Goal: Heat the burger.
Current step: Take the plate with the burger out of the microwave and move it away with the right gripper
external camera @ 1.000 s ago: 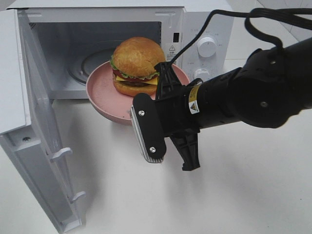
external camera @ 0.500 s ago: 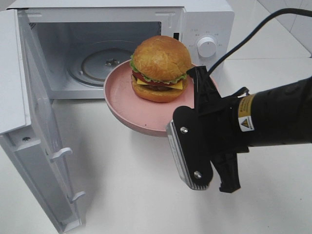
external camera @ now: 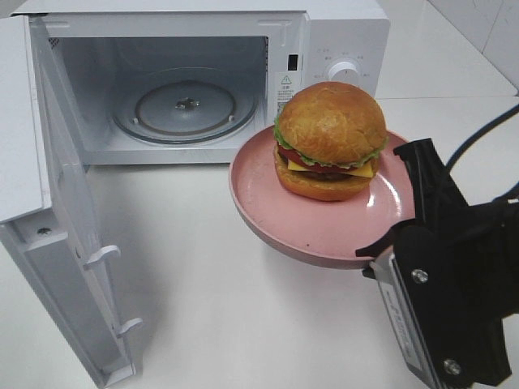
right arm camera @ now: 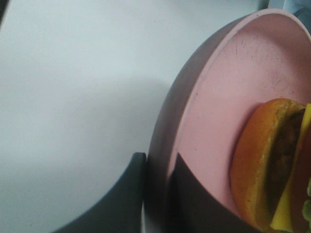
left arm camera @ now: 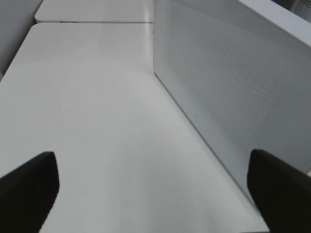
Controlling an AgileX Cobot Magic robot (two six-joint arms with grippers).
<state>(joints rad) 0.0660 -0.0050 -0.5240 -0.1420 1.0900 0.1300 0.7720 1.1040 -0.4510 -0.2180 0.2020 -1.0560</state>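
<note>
- The burger (external camera: 331, 139), tall with a glossy golden bun, sits on a round pink plate (external camera: 259, 193) at frame centre-right, outside the open white microwave (external camera: 340, 32).
- The right gripper (right arm camera: 158, 194) has its jaws pinched on the plate's rim; the left gripper (left arm camera: 153, 187) has its jaws spread wide, empty.
- Risk: a one-edge grip could tilt the plate, toppling the burger.

The end effector (right arm camera: 156, 194) pinches the pink plate's (right arm camera: 214, 111) rim, the burger (right arm camera: 272, 165) resting on it

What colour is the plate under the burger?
Pink, a plain glossy pink plate with no pattern, carrying the burger; clearest in the exterior high view.
</note>
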